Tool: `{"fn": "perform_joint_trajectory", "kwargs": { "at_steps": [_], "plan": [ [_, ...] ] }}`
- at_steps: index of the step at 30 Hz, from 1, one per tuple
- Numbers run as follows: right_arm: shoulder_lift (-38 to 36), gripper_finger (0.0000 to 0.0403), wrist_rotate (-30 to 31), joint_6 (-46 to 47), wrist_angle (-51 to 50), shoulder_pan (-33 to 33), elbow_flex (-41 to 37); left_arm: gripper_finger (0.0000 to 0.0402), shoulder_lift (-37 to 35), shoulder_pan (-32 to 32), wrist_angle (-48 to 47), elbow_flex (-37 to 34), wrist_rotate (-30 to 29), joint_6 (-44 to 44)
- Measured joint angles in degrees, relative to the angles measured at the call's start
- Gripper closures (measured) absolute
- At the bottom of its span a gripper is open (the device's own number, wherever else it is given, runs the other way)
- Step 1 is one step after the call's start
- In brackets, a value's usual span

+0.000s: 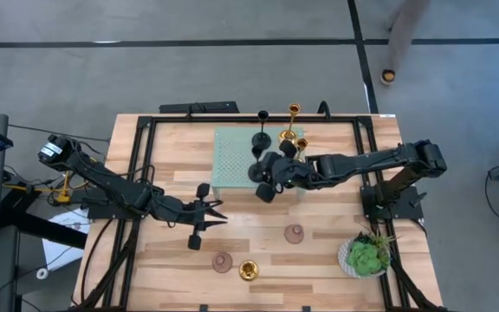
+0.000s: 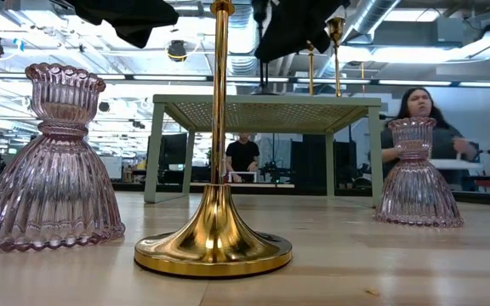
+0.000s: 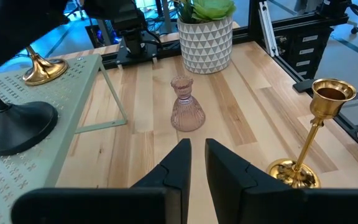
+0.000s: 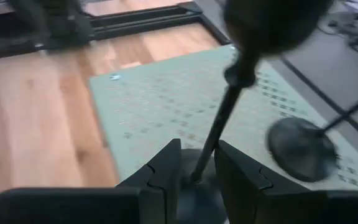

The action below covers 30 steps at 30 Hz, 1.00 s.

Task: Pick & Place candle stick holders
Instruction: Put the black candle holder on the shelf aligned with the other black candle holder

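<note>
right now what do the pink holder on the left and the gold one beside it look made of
Pink holder: likely pressed glass; it is translucent, ribbed, and the background shows through it. Gold holder: probably polished or plated metal; its mirror-like base reflects the room.

The left robot arm, frame rails and cables fill the middle left of the overhead frame. On the raised green rack [image 1: 232, 152] at upper centre, black holders [image 1: 261, 139] and gold holders [image 1: 291, 130] crowd its right side. Lower centre, two pink holders [image 1: 294, 233] and one gold holder [image 1: 249, 270] stand apart with gaps between. A potted plant [image 1: 364, 256] blocks the lower right corner.
</note>
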Motion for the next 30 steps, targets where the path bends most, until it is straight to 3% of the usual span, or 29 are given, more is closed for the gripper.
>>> {"fn": "perform_joint_trajectory", "kwargs": {
  "at_steps": [5, 15, 25, 30],
  "plan": [
    [0.0, 0.0286, -4.4, -1.2, -0.2, 0.0, 0.0, 0.0353, 0.0, 0.0, 0.0, 0.0, 0.0, 0.0],
    [0.0, 0.0216, -2.5, -0.6, -1.4, -0.6, 0.0, 0.0353, 0.0, 0.0, 0.0, 0.0, 0.0, 0.0],
    [0.0, 0.0235, -3.4, -0.6, -5.5, 0.3, 0.0, 0.0353, 0.0, 0.0, -0.2, 0.0, 0.0, 0.0],
    [0.0, 0.0257, -8.7, -0.6, -5.7, 1.7, 0.0, 0.0353, 0.0, 0.0, -0.2, 0.0, 0.0, 0.0]
  ]
}}
